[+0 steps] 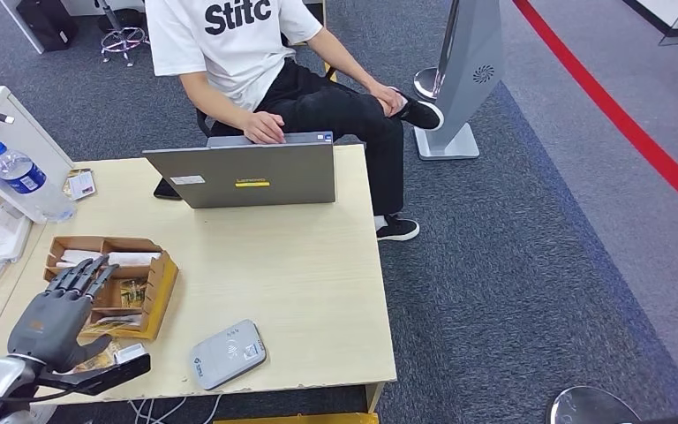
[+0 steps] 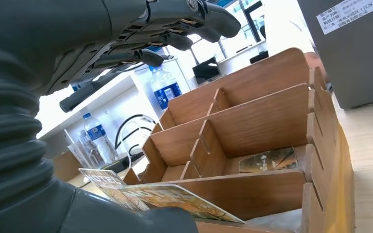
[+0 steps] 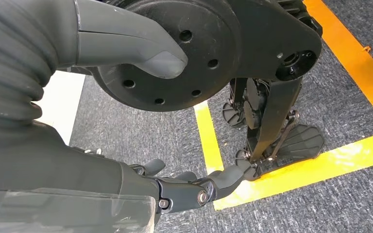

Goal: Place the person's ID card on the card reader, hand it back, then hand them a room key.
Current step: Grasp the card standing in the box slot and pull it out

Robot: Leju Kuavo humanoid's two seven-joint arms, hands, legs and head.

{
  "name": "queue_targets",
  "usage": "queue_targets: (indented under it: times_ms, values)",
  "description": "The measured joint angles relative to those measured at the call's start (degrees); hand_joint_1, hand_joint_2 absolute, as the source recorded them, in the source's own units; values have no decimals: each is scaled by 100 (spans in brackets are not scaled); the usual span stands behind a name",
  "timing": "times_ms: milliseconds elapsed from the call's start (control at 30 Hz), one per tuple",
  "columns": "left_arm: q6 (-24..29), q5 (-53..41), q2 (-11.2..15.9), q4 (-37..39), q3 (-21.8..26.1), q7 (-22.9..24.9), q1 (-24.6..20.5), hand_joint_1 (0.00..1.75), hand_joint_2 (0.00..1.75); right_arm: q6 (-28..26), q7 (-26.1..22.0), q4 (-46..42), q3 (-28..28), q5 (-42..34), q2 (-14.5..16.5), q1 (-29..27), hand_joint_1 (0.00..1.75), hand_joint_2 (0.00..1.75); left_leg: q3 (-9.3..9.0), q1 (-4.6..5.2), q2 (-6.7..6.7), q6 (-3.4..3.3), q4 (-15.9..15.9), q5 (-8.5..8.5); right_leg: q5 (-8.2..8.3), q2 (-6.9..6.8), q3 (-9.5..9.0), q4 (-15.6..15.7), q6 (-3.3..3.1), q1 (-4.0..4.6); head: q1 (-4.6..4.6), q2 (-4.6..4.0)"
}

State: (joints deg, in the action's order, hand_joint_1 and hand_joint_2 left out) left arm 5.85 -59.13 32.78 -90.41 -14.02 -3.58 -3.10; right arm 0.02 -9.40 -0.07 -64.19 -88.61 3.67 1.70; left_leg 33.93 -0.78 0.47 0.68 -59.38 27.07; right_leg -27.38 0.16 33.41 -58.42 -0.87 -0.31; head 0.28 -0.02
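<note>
A grey card reader lies near the table's front edge. To its left stands a wooden compartment box holding printed cards. My left hand hovers over the box's near end, fingers stretched out above the compartments and thumb low by the front cards. Its fingers are far from the thumb and grip nothing. My right hand hangs beside my body above the floor, with its fingers loosely bent and empty. The person sits behind the table with one hand on the laptop.
A grey laptop stands open at the table's far side, a black phone beside it. A water bottle and a small card-like item lie far left. A white power strip with cables sits left of the box.
</note>
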Motion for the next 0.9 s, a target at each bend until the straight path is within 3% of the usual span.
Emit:
queue_targets:
  times_ms: [900]
  values:
    - [84, -1, -81, 319, 272, 29, 66, 0, 175, -15, -2, 0, 0, 0, 0, 0, 0, 175, 0, 0, 0, 0, 0, 0, 0, 0, 0, 0, 0, 0, 1, 0]
